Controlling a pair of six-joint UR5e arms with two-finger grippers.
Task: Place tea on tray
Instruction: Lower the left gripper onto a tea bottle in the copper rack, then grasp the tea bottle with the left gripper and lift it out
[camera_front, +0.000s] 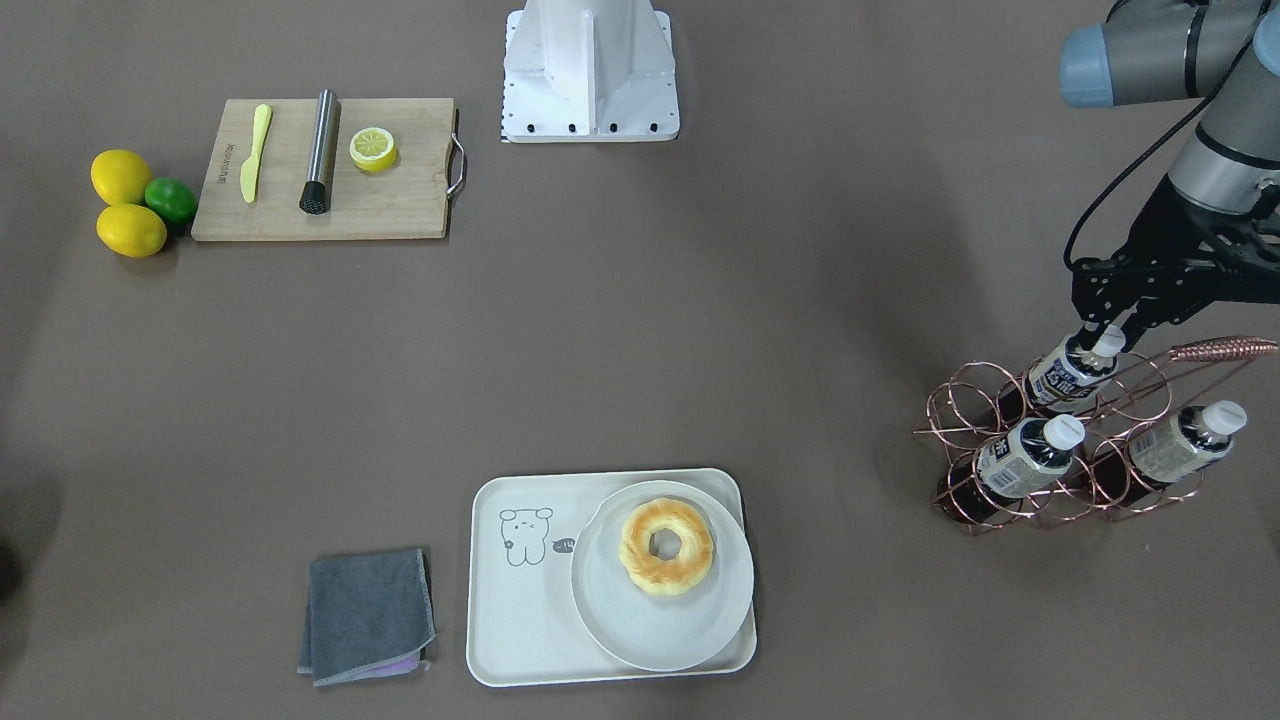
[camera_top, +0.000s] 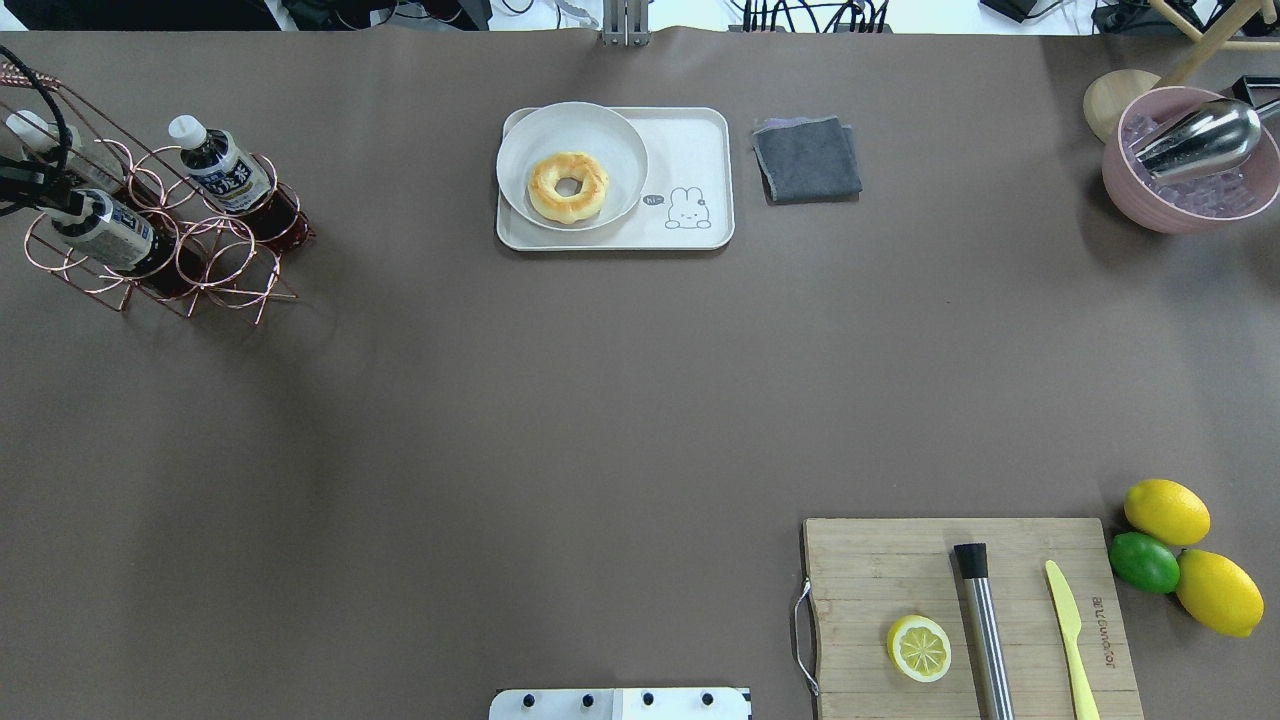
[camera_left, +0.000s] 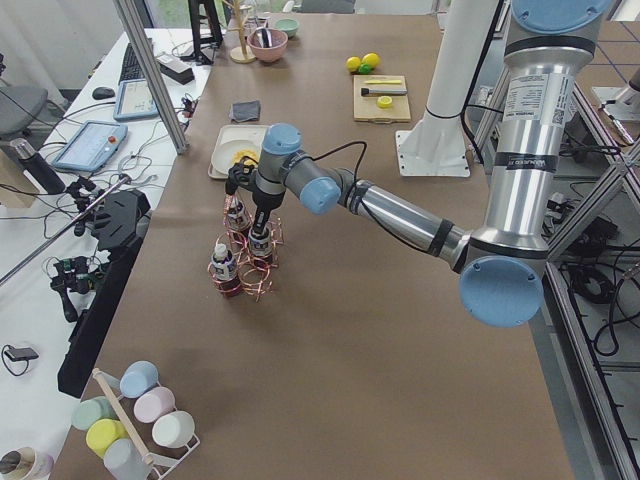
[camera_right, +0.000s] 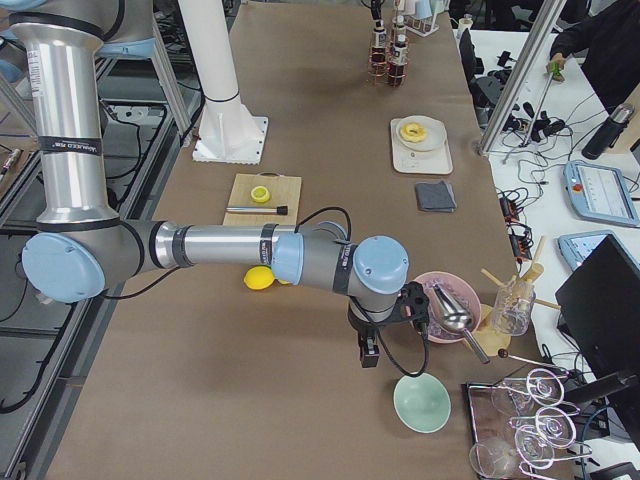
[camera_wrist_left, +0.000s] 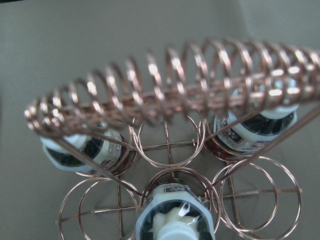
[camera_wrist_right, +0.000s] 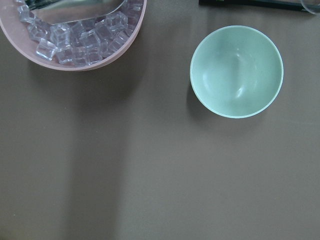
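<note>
Three bottles: all standing upright in the copper wire rack, at 10 o'clock on the surface in the overhead view.
Tea: on the rack's 6 o'clock side, nearest the robot.
Left jaws: straddling the tea's white cap. Probably pinching it, but contact is too small to tell.
Right jaws: above the surface between the pink ice bowl and the green bowl. Cannot tell whether released or clenched.
Tray: at 12 o'clock, well apart from the rack.
Plate: on the tray beside the bear drawing, with a doughnut on it.
</note>
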